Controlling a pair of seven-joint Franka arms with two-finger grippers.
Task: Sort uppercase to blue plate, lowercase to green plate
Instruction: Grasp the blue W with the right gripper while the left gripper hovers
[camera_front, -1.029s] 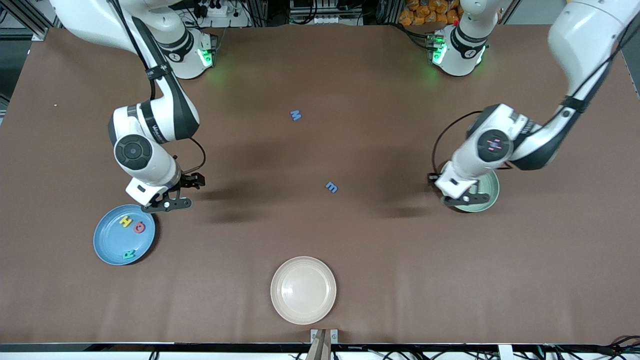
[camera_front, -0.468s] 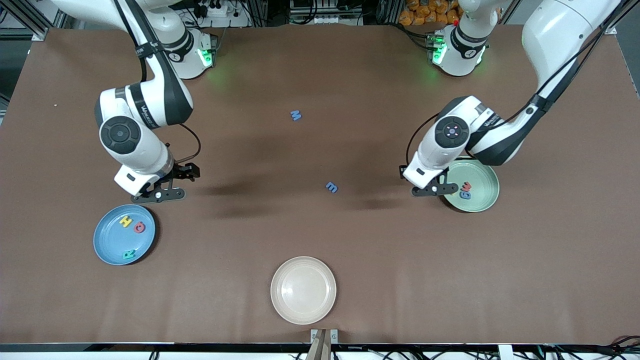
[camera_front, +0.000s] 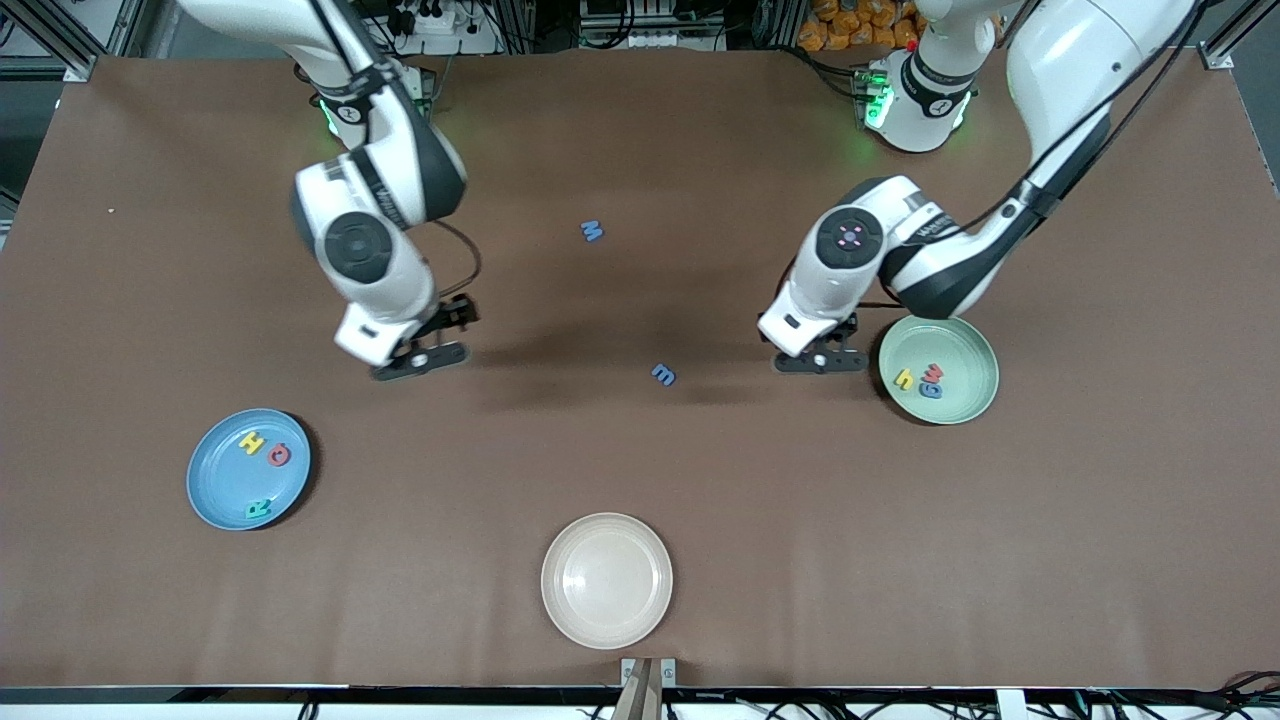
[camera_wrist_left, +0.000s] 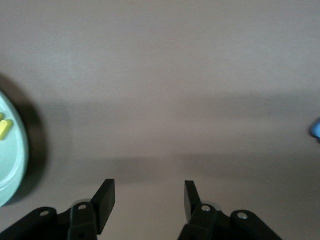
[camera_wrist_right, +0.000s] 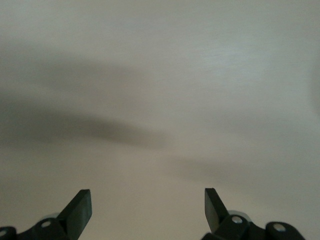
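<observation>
Letters H (camera_front: 252, 442), Q (camera_front: 279, 456), R (camera_front: 259, 510) lie on the blue plate (camera_front: 215, 490); left tool (camera_front: 822, 362) and right tool (camera_front: 420, 362) gape wide, empty

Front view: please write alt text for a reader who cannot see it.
Two blue letters, M and m, lie unsorted mid-table while both open tools hover empty: right tool, left tool. The blue plate holds three capitals; the green plate holds three lowercase letters.

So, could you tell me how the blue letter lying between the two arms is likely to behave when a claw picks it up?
The blue letter looks small and thin, so it is probably very light. It lies flat on the table, so it should slide rather than roll if nudged. Its low profile may let the left claw, open nearby, slip over it.
</observation>
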